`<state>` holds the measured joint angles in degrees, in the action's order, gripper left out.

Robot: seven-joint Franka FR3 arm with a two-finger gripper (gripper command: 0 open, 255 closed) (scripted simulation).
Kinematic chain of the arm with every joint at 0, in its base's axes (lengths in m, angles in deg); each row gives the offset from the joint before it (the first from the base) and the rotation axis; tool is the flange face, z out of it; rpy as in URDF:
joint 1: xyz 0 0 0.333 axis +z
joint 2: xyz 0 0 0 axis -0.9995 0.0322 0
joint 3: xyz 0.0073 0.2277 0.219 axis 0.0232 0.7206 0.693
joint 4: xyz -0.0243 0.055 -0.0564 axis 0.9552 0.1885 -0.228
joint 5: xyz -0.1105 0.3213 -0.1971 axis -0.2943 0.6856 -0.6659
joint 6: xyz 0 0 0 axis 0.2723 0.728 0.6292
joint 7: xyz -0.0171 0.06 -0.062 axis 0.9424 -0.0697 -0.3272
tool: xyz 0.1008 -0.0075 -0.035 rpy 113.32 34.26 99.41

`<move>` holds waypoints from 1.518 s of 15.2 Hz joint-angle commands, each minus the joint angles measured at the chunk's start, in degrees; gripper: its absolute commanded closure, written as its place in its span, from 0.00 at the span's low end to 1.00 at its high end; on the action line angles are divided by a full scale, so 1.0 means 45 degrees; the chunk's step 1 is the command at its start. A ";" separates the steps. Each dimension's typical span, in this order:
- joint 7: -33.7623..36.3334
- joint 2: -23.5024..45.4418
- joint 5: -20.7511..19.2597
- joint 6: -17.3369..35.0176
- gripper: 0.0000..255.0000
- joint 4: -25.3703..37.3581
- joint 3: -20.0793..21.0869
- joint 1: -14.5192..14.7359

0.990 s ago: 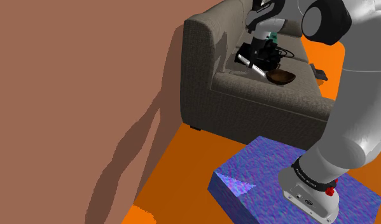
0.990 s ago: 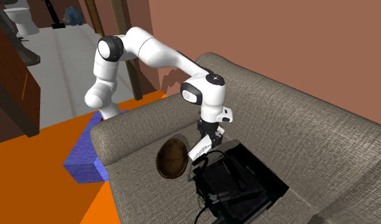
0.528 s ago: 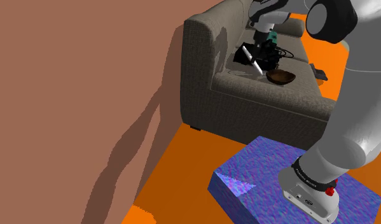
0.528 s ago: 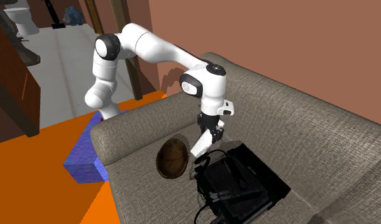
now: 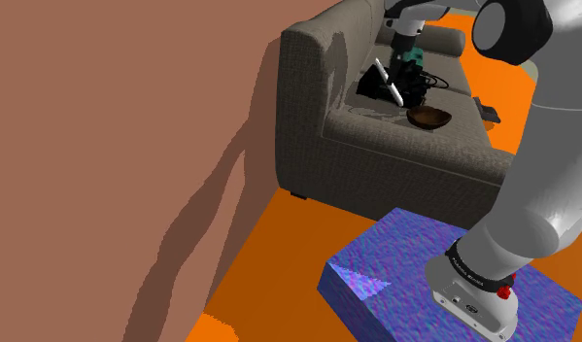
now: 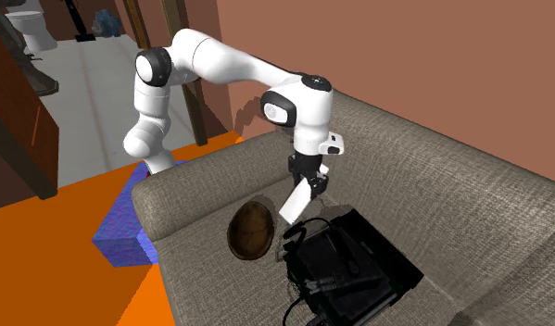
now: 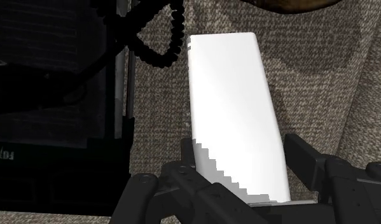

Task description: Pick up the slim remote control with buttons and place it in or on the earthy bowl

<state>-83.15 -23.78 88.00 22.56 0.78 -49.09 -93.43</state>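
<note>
Gripper [image 7: 243, 159] clasping white remote [image 7: 233, 108], wrist view, held above sofa [image 6: 451, 213] near brown bowl [image 6: 251, 230], second exterior view

The sofa [image 5: 395, 160], upper middle of the shoulder view, is covered in coarse grey-brown woven cloth, and the wrist view shows the weave rough and nubbly. The remote [image 7: 236, 108] is plain white, smooth and matt. The bowl [image 6: 250, 230], at the centre of the second exterior view, is a mottled, wood-like brown with little shine. The black box [image 6: 354, 264] to its lower right looks matt and finely ribbed, with a beaded coiled cord [image 7: 163, 44]. The gripper [image 7: 241, 156] is matt black. The arm [image 6: 229, 69] is smooth, glossy white. The stand [image 5: 415, 262] has a mottled blue-purple skin.
</note>
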 commanded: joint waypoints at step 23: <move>-0.2026 -0.3973 -0.1898 0.3092 1.00 -0.6592 -0.1428 -0.0543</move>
<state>-92.04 -41.91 79.31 35.67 -28.04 -55.45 -95.76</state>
